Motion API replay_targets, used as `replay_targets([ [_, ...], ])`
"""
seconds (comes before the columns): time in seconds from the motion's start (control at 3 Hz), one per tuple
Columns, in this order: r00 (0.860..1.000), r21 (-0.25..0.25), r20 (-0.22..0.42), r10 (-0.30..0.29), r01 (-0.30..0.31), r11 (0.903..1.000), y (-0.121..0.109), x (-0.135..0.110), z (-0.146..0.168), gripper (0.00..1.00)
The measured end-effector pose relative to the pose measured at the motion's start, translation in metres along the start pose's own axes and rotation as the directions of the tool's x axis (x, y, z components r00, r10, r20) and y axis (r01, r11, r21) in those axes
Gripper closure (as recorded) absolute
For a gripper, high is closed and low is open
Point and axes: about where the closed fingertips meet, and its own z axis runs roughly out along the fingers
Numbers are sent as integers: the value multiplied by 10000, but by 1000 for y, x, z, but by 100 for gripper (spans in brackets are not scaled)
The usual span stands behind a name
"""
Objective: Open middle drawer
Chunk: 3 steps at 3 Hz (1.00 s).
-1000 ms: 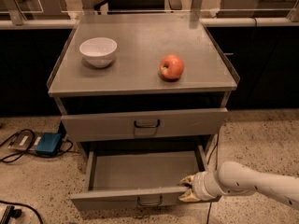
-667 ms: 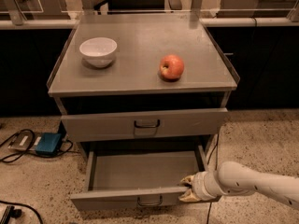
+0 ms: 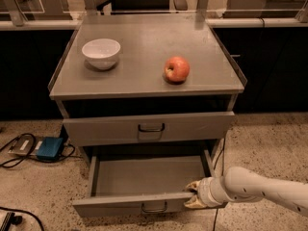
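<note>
The middle drawer (image 3: 144, 177) is a grey metal drawer that stands pulled out, its inside bare, with a small dark loop handle (image 3: 154, 207) at the centre of its front panel. My gripper (image 3: 193, 195) is at the right end of that front panel. One fingertip is inside the drawer and the other is outside the front, with the panel's top edge loose between them. The white arm reaches in from the lower right.
Above the open drawer is a closed grey drawer front (image 3: 149, 128). A white bowl (image 3: 101, 52) and a red apple (image 3: 176, 69) sit on the cabinet top (image 3: 139, 76). A blue box with cables (image 3: 49, 147) lies on the floor to the left.
</note>
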Motion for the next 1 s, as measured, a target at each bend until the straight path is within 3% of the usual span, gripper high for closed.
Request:
replay_targets([
  [0.33,10000,-1,0,0,0,10000,0,0,0,6],
  [1.0,10000,-1,0,0,0,10000,0,0,0,0],
])
